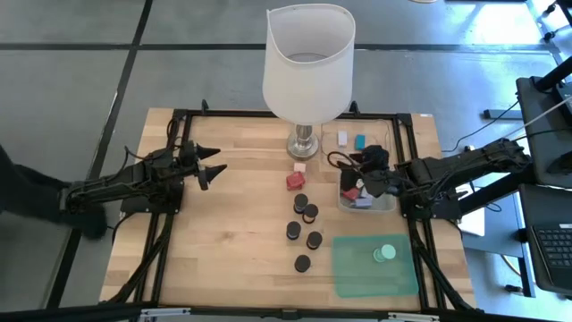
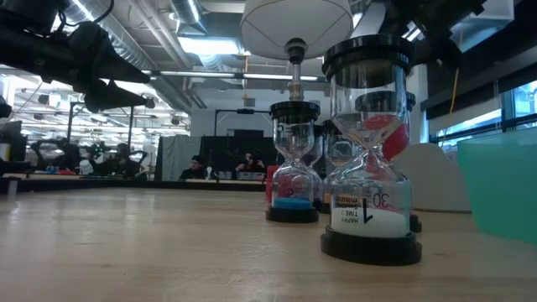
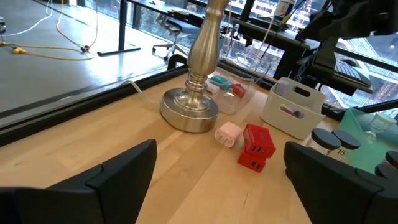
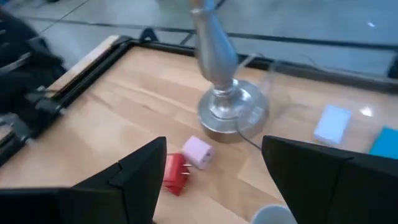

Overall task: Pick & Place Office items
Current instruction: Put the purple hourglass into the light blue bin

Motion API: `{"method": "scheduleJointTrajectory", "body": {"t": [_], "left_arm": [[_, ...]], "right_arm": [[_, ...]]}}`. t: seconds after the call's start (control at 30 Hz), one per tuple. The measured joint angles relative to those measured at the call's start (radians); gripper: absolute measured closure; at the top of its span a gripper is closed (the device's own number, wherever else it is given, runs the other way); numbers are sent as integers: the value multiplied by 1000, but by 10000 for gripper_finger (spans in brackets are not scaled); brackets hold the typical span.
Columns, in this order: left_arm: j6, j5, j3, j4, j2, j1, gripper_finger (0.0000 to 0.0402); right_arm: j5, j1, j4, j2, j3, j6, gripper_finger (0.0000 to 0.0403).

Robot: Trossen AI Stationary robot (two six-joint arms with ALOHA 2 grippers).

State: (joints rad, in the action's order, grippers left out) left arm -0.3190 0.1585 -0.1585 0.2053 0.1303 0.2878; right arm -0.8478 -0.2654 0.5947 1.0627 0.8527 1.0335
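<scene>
Some office items already lie in the trays beside the lamp (image 1: 308, 63); 1 mint-green hourglass (image 1: 384, 254) sits on the green mat (image 1: 353, 268). Near the lamp base, 5 black cylinders (image 1: 302, 233), a red block (image 1: 294, 181) and a pink block (image 1: 300, 166) remain on the worktop (image 1: 223, 233). The left gripper (image 1: 217, 168) hangs wide and empty; the right gripper (image 1: 344, 175), half-spread, holds nothing I can see.

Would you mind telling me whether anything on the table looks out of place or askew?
Nothing looks spilled or damaged. The red block lies tilted against the pink block beside the lamp base; the black hourglasses stand upright.
</scene>
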Motion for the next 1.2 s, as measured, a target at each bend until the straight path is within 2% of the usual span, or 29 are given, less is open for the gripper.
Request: {"method": "scheduleJointTrajectory", "body": {"t": [0.33,0.5,0.63,0.83,0.93,1.0,1.2], "left_arm": [[0,0,0,0,0,0,54],[0,0,-1,0,0,0,53],[0,0,-1,0,0,0,53],[0,0,-1,0,0,0,53],[0,0,-1,0,0,0,52],[0,0,-1,0,0,0,53],[0,0,-1,0,0,0,53]], "right_arm": [[9,0,-371,0,0,-194,136],[8,0,-528,0,0,-215,136],[6,0,-543,0,0,-273,136],[143,0,-543,0,0,-271,136],[129,2,-542,0,0,-304,136],[121,4,-536,0,0,-361,136],[264,4,-536,9,0,-660,136]]}}
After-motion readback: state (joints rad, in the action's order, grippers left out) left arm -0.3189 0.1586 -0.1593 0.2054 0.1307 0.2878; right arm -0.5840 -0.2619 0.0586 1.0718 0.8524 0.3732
